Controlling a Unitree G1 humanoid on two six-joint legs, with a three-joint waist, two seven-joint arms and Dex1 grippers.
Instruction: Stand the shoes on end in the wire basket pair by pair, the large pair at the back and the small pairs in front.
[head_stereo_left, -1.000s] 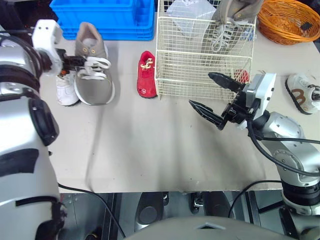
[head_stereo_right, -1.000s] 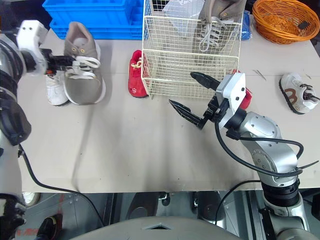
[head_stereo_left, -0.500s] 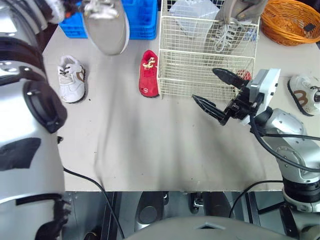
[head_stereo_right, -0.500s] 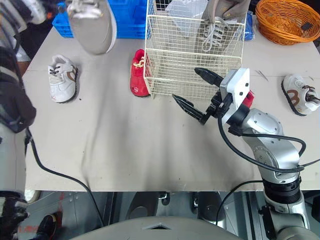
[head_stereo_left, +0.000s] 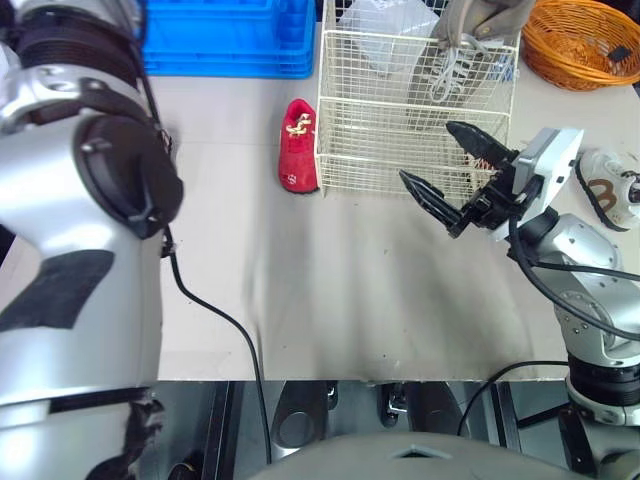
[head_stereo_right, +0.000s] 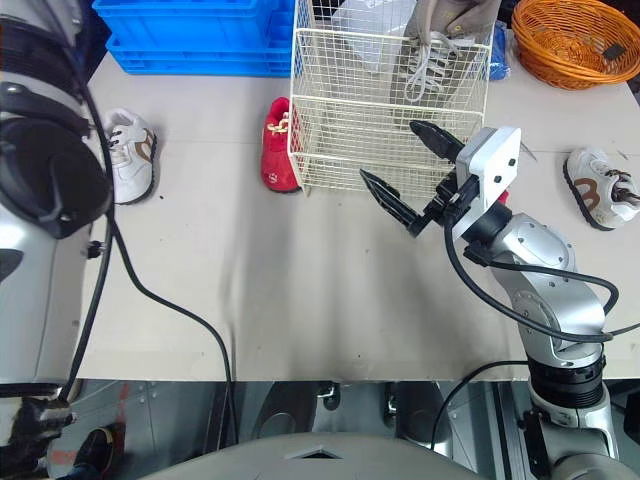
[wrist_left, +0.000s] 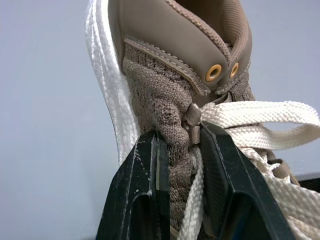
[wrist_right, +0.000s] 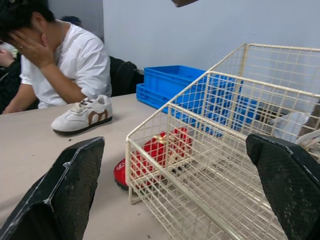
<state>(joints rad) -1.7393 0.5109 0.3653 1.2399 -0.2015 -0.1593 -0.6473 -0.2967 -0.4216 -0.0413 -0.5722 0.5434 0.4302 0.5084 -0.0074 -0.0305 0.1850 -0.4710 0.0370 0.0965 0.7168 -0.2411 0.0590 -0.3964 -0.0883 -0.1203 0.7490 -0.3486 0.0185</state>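
Observation:
My left gripper (wrist_left: 180, 132) is shut on the tongue and laces of a large taupe shoe (wrist_left: 160, 95), held up in the air against a plain wall. The cream wire basket (head_stereo_left: 380, 120) stands at the back of the table, with the matching taupe shoe (head_stereo_left: 470, 35) on end in its rear right corner. My right gripper (head_stereo_left: 427, 152) hangs open and empty just in front of the basket's right side. A red shoe (head_stereo_left: 297, 145) lies left of the basket; a second red shoe (head_stereo_right: 500, 195) peeks out behind my right wrist. White shoes lie far left (head_stereo_right: 128, 155) and far right (head_stereo_right: 597, 185).
Blue crates (head_stereo_right: 200, 35) stand behind the table's left half and an orange wicker basket (head_stereo_right: 575, 40) at the back right. A clear plastic bag (head_stereo_left: 385, 20) sits in the wire basket. A person (wrist_right: 60, 55) sits beyond the table's left end.
My left arm has lifted the taupe shoe off the table, up and out of the head views. My right gripper has risen slightly closer to the basket, still open.

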